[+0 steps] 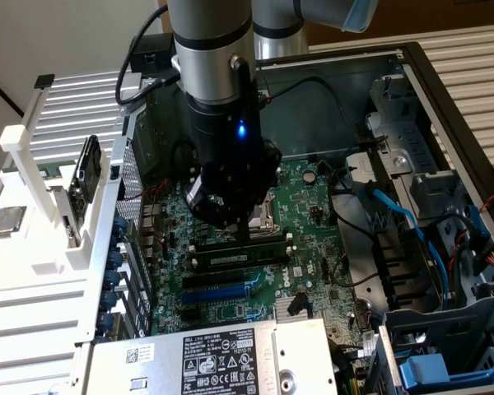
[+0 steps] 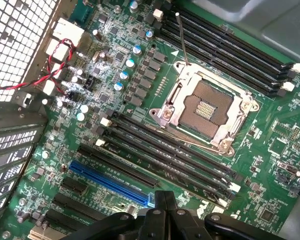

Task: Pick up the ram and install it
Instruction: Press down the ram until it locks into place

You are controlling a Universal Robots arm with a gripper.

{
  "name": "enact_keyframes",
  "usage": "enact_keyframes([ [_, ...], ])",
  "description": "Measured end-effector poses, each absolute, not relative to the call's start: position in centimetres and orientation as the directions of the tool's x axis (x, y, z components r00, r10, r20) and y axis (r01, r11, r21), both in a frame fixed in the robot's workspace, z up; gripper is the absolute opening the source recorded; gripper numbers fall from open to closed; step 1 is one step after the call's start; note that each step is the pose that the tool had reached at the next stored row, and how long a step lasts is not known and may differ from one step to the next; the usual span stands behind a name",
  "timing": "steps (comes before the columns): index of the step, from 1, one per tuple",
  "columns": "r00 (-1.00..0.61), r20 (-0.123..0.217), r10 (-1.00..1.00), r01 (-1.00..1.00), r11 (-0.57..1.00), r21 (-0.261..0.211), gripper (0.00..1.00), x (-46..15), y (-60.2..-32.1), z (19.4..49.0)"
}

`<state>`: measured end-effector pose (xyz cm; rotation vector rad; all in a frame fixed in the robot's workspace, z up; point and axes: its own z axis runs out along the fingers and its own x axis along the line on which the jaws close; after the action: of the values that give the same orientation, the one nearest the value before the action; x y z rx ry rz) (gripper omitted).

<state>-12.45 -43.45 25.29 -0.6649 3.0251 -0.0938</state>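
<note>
The ram [image 1: 235, 258] is a long narrow stick with a small white label. It stands on edge in one of the black memory slots [image 2: 170, 150] beside the CPU socket [image 2: 205, 107]. In the exterior view my gripper [image 1: 245, 233] points straight down, its tip just above the top edge of the ram near the middle of its length. In the wrist view the gripper [image 2: 165, 197] is shut, its dark fingers pressed together with nothing between them. From above I cannot tell the ram apart from the slots.
A blue expansion slot [image 1: 218, 292] lies just in front of the memory slots. The power supply [image 1: 214, 358] borders the board at the bottom of the exterior view. Drive bays with blue cables [image 1: 428, 247] crowd that view's right. A white rack [image 1: 33, 206] stands outside the case at its left.
</note>
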Motion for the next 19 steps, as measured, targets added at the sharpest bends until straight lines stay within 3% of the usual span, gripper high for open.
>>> enact_keyframes([
  [19,-0.987,-0.033,-0.154,-0.153,0.987,-0.055,0.1,-12.45,-43.45,25.09],
])
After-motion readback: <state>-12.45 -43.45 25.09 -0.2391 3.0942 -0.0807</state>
